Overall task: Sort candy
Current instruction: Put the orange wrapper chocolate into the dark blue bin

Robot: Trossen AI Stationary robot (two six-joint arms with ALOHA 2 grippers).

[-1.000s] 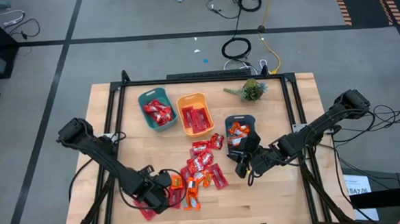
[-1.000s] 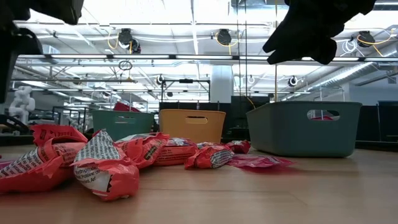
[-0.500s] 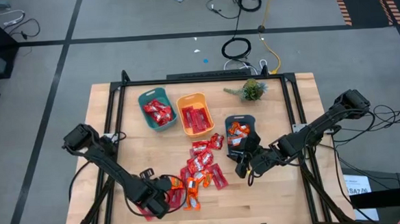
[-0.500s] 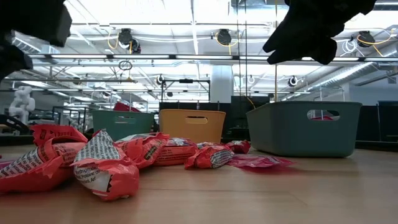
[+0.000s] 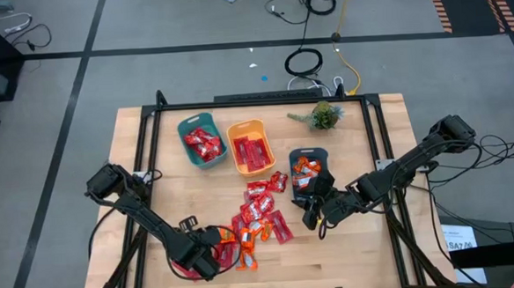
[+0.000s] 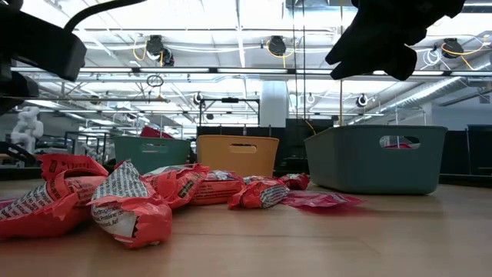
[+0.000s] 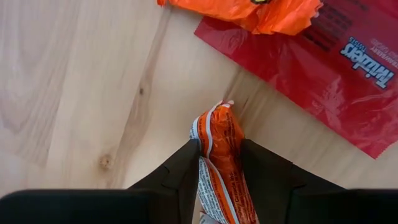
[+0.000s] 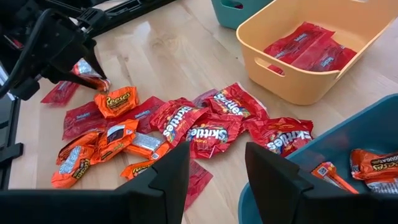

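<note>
We see an orange candy point(image 7: 217, 155) between our still-open left gripper point(image 7: 217, 180) fingers near the desk's point(image 5: 368, 244) front edge; only the wrist view shows this. The candy pile point(image 5: 261, 214) lies mid-desk. Our right gripper point(image 5: 318, 213) hovers unclenched, empty, beside the dark bin point(image 5: 321, 151).
</note>
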